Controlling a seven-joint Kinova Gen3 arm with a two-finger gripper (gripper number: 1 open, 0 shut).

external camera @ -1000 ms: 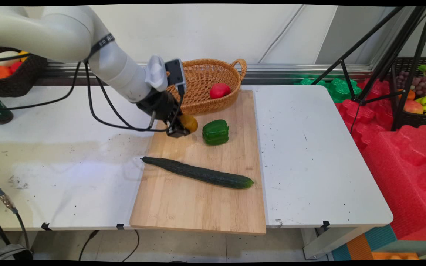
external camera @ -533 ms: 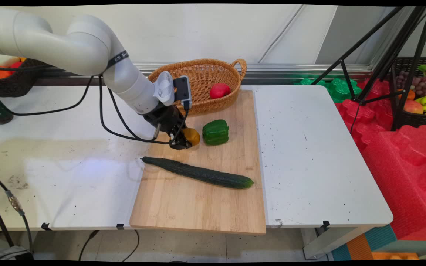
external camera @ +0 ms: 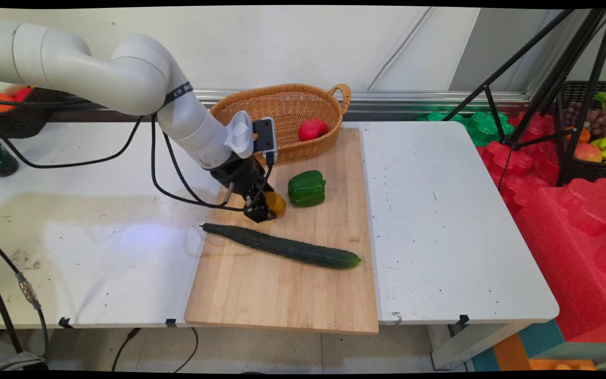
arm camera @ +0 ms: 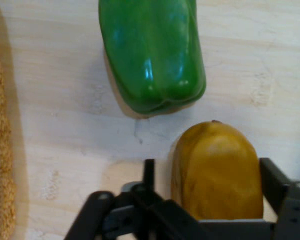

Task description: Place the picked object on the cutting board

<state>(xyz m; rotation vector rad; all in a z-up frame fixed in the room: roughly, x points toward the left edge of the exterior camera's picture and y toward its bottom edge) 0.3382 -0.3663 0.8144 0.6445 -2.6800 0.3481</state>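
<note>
a: looking at your main view, the gripper (external camera: 266, 209) has come down and toward the near side of the cutting board (external camera: 282, 295) over the last few seconds, and the yellow-brown fruit (external camera: 275, 202) has come with it. you had it up by the wicker basket (external camera: 282, 113); now it sits low over the wood, just left of the green pepper (external camera: 307, 188).

b: is it still gripped?

a: no, by the hand view. the fingers (arm camera: 275, 180) are opening around the fruit (arm camera: 217, 172), dark metal on either side of it. whether its underside touches the board you can't quite tell; it looks very close, maybe resting.

b: and around it?

a: the pepper (arm camera: 152, 52) lies apart from the fruit with a strip of bare wood between. the cucumber (external camera: 282, 246) lies slantwise across the board, nearer to you than the gripper and not touching it. a red fruit (external camera: 312, 129) is inside the basket.

b: the surface, the room?

a: pale wood board on a white table (external camera: 440, 221) that is scuffed and stained on your left. behind, a plain wall; at right, a black tripod (external camera: 545, 79), red foam blocks (external camera: 571, 226) and a dark crate of fruit (external camera: 597, 137); another dark basket (external camera: 19, 110) at far left.
</note>
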